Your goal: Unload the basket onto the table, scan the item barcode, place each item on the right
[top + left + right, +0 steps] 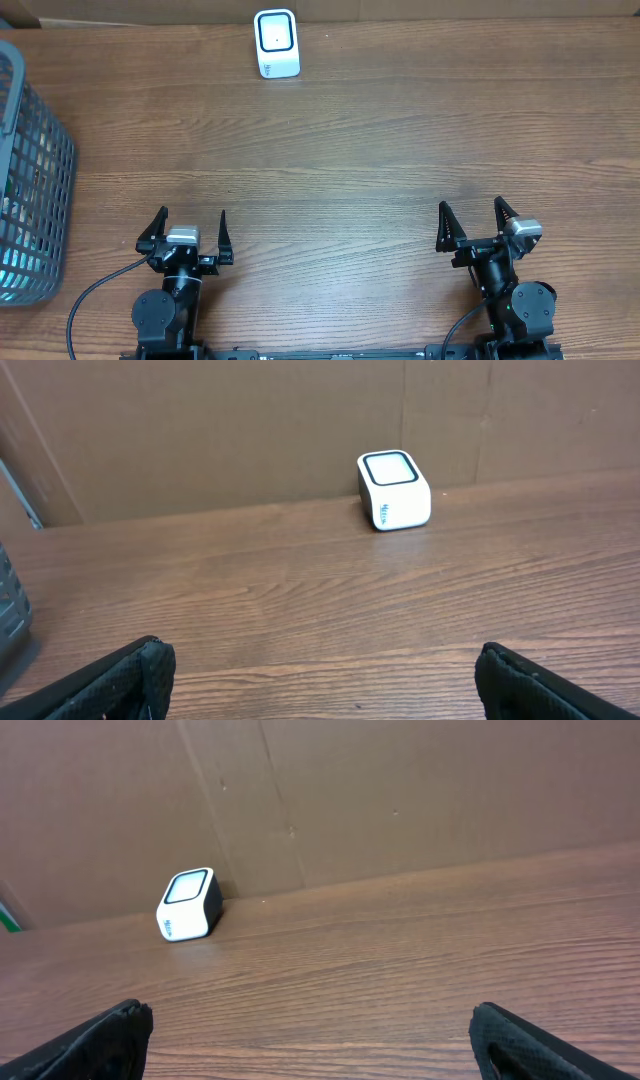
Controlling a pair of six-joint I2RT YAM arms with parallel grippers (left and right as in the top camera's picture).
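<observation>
Evidently our left claw (191, 216), spread empty like our right claw (471, 208), lies nearer the grey mesh basket (62, 150) at the counter's (350, 150) left edge, our likely first reach.

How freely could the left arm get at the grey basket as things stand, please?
Probably yes: the left gripper is open and empty, and only bare table lies between it and the basket.

Both arms sit folded at the near edge, the left claw (190, 229) and right claw (472, 221) spread wide, empty.
</observation>
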